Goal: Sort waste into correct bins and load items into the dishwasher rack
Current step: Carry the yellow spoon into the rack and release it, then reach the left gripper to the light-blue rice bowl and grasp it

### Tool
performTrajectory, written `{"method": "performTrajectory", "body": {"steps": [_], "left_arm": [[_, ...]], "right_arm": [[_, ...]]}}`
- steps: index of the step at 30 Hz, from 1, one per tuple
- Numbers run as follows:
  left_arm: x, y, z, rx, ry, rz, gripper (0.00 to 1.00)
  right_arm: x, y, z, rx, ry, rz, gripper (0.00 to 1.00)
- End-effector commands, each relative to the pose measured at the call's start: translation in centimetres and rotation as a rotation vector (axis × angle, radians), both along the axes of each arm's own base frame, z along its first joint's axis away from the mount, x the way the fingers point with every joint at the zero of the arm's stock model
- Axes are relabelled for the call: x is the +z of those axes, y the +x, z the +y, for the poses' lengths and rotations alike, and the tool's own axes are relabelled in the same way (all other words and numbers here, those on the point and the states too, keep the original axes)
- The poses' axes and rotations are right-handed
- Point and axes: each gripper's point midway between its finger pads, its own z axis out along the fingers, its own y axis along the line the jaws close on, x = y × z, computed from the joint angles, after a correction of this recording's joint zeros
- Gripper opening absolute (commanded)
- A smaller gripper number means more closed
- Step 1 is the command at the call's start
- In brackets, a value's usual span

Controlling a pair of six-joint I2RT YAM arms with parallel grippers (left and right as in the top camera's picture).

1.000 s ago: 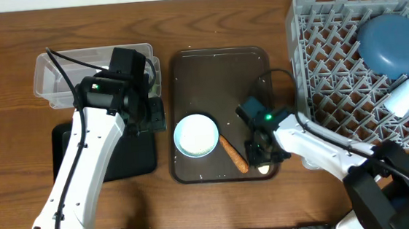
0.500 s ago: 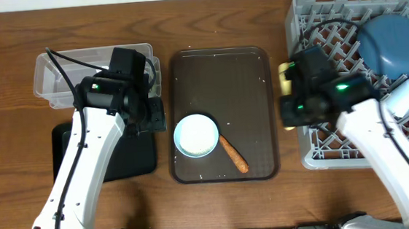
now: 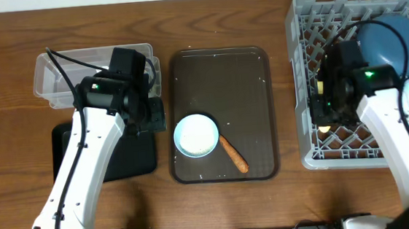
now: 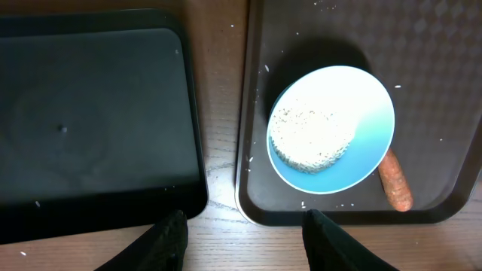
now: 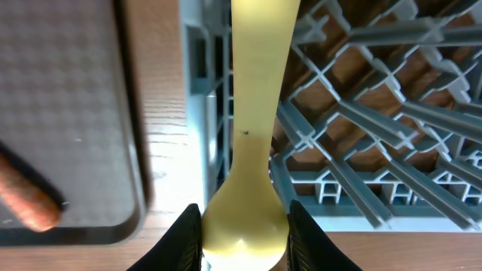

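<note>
While over one rack [image 5: 361, 113], one spoon [image 5: 252, 113].

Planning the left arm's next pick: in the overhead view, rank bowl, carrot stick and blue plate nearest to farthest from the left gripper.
1. bowl, right of the left gripper
2. carrot stick, beyond the bowl
3. blue plate, in the rack

table [image 3: 8, 35]: clear tub [image 3: 50, 84], blk tray [image 3: 138, 156], brown tray [image 3: 220, 84], rack [image 3: 328, 17]
</note>
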Motion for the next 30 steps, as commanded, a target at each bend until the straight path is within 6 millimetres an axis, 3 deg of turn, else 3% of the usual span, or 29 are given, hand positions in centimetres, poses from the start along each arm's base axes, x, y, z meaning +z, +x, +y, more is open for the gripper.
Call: {"method": "performTrajectory", "body": {"steps": [1, 10, 17, 20, 26, 30], "left_arm": [[-0.1, -0.2, 0.3, 0.002, 0.013, 0.000, 0.52], [-0.1, -0.2, 0.3, 0.002, 0.013, 0.000, 0.52], [-0.1, -0.2, 0.3, 0.002, 0.013, 0.000, 0.52], [-0.1, -0.2, 0.3, 0.002, 0.013, 0.000, 0.52], [0.0, 0.0, 0.2, 0.000, 0.007, -0.006, 0.52], [0.2, 0.3, -1.3, -0.028, -0.043, -0.024, 0.52]], "right_arm": [[-1.5, -0.4, -0.9, 0.007, -0.046, 0.051, 0.21], [-2.8, 0.1, -0.9, 0.007, -0.050, 0.077, 0.28], [-2.6, 0.0, -0.6, 0.008, -0.031, 0.076, 0.52], [-2.3, 0.0, -0.3, 0.010, -0.008, 0.067, 0.52], [0.7, 0.2, -0.7, -0.010, 0.004, -0.027, 0.52], [3.5, 0.2, -1.5, -0.039, 0.017, -0.131, 0.74]]}}
